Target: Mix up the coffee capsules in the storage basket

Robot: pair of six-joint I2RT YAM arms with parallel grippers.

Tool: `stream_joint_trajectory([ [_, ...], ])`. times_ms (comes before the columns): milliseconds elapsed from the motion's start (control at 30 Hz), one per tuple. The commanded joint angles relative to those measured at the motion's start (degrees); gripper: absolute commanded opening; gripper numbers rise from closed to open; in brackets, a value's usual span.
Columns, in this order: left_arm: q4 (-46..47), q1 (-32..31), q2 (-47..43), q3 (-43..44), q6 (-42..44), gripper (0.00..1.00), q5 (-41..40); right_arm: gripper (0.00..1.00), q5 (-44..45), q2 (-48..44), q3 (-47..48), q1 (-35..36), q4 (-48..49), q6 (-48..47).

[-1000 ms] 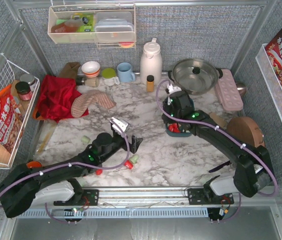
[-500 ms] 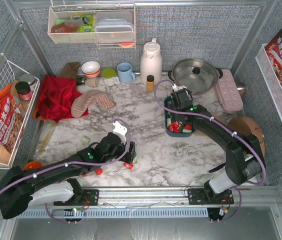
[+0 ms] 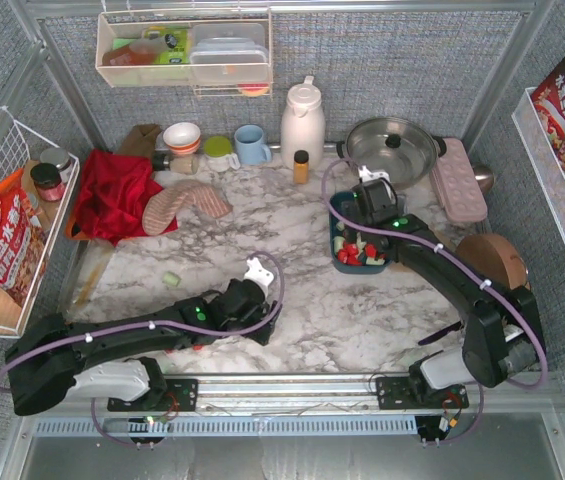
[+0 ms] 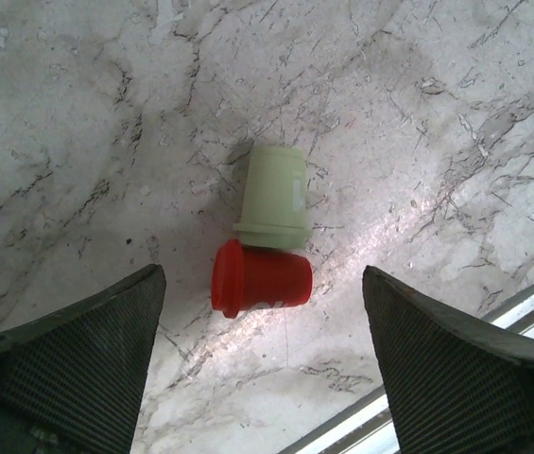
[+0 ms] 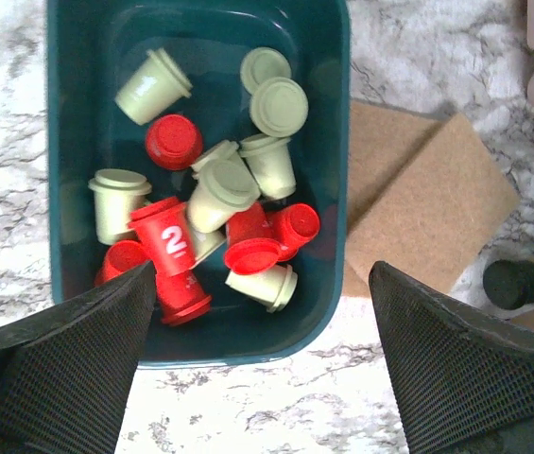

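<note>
Grippers both wide open, holding nothing. Left gripper (image 4: pixel 262 284) hovers over red capsule (image 4: pixel 268 280) and mint-green capsule (image 4: pixel 274 196), which lie touching on marble table (image 4: pixel 437 113). Right gripper (image 5: pixel 262 270) hovers over storage basket (image 5: pixel 68 113) holding mixed red and green coffee capsules (image 5: pixel 212 189).

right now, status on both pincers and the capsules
Left pincer open over red capsule and green capsule, loose on table. Right pincer open above storage basket, mixed capsules inside. Nothing blocking.

Marble table (image 3: pixel 362 310), storage basket (image 5: pixel 336 170), two capsules (image 4: pixel 265 280)
</note>
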Motion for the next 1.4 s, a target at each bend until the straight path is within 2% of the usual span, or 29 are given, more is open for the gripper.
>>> stream_joint_trajectory([
  [0,2.11,-0.73,1.83,0.56,1.68,0.90,-0.72,0.99,-1.90,-1.29,-1.68,-2.77,1.50,3.87],
  [133,0.41,-1.66,3.80,0.38,1.31,0.81,-0.65,0.99,-6.39,-3.86,-3.80,-5.29,2.97,4.85],
  [333,-1.34,-2.59,4.84,0.48,0.45,0.79,-2.67,0.98,-11.08,-8.90,-8.27,-5.94,7.73,4.83],
  [433,-0.30,-2.96,6.01,0.59,0.45,0.73,-3.05,0.97,-11.91,-9.29,-8.08,-6.08,7.40,4.74],
  [500,-0.18,-3.05,7.44,1.02,0.30,0.65,-3.54,0.95,-12.57,-9.44,-7.85,-6.17,6.81,4.58],
  [700,-0.75,-3.88,10.42,2.17,-0.38,0.58,-5.03,0.91,-15.11,-10.66,-8.03,-6.18,6.70,4.48],
  [867,-3.43,-4.36,7.56,3.23,-1.27,0.49,-10.69,0.84,-19.34,-11.76,-8.10,-6.13,6.45,4.22],
  [1033,-2.56,-4.31,-1.64,2.59,-0.03,0.46,-15.55,0.76,-26.96,-13.79,-8.09,-6.10,6.46,4.59],
  [1167,7.81,-4.36,-11.29,-1.94,5.73,0.47,-19.39,0.69,-35.28,-15.20,-8.35,-5.34,8.36,5.69],
  [1233,18.27,-4.28,-14.90,-5.84,11.46,0.50,-19.70,0.67,-39.50,-15.50,-8.21,-4.35,9.92,6.41],
  [1367,45.83,-4.34,-17.96,-14.12,25.24,0.54,-15.52,0.63,-47.48,-14.63,-6.84,-0.72,11.94,7.54],
])
